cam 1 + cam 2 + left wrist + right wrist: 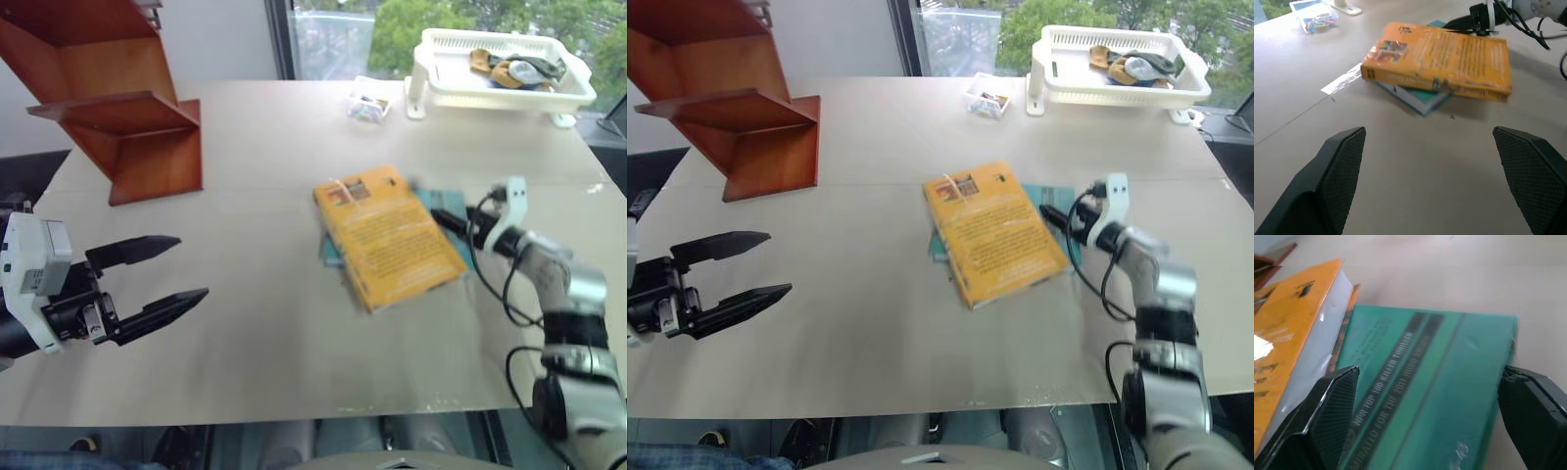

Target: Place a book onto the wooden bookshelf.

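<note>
1. Right at the centre of the frame, the orange book (pixel 390 238) lies flat on the pale table (pixel 255 323), askew on top of a thinner teal book (pixel 1430 391) whose edges poke out on both sides.
2. At the right of the frame, the right gripper (pixel 443 221) sits low at the orange book's right edge, over the teal cover; in its wrist view the two black fingers (pixel 1327 416) stand wide apart with nothing between them but that teal cover below.
3. Over at the lower left, the left gripper (pixel 167 276) hovers above bare table, jaws spread wide, empty, well apart from the books.
4. Upper left: the wooden bookshelf (pixel 122 98) stands on the table, slanted side panel, flat tiers, far from the book.
5. Around the top: a small clear box (pixel 368 104) of coloured bits near the far edge, and beside it a white basket (pixel 500 70) holding a few odd items.
6. A strip of clear tape (pixel 1342 82) sticks to the table just beside the book's spine.
7. Open table runs between the books and the bookshelf, and a wide bare stretch fills the near side down to the front edge.
</note>
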